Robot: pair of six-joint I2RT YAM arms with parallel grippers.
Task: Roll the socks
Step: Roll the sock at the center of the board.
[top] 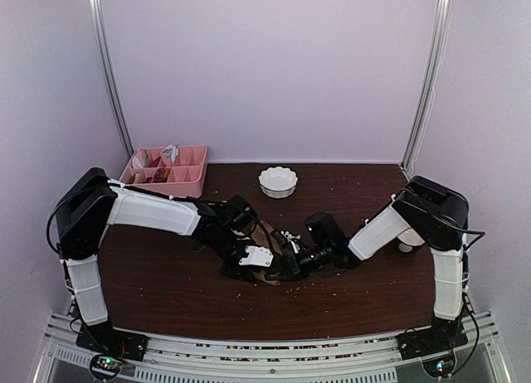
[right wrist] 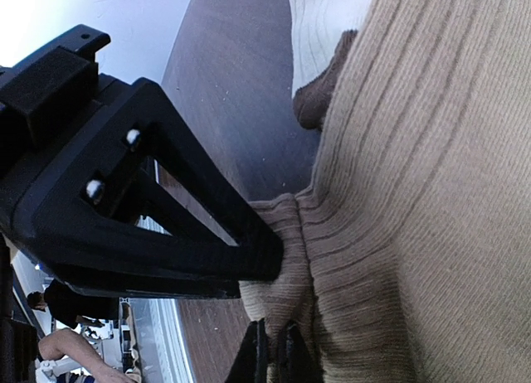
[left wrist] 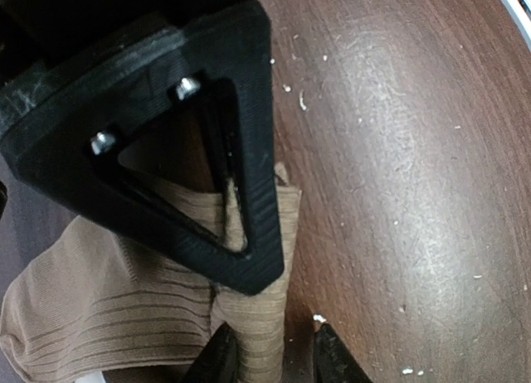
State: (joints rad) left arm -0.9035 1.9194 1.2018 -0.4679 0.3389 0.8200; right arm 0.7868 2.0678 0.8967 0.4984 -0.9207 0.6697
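Socks (top: 265, 277) at the centre of the tabletop (top: 166, 292), largely hidden in the overhead view by the two arms that meet above them. The tan sock (left wrist: 108, 300) lies flat with its ribs showing. The patched sock (right wrist: 319, 26) appears past its edge in the right wrist view, as a cream cuff with a brown patch.

The right hand (right wrist: 272, 350) is closed, with the tan sock's edge puckered and pinched at its fingertips. The left hand (left wrist: 274, 358) stands partly closed, its jaws either side of a raised fold of the tan sock. A gap seems to remain on one side, so it cannot be told whether that fold is truly gripped.

A white bowl (top: 278, 181) and a pink tray (top: 166, 172) stand well apart at the rear and play no part here.

Step in hand, as judged: taking hold of one end of the socks so that rolling can begin. No turn of fabric is yet visible, so the task is at an early stage.

The next move likely calls for a firm pinch by the left hand. Both hands must then turn the held edge over onto the flat fabric, keeping the two socks together and the tension even so that the roll starts tight and straight.
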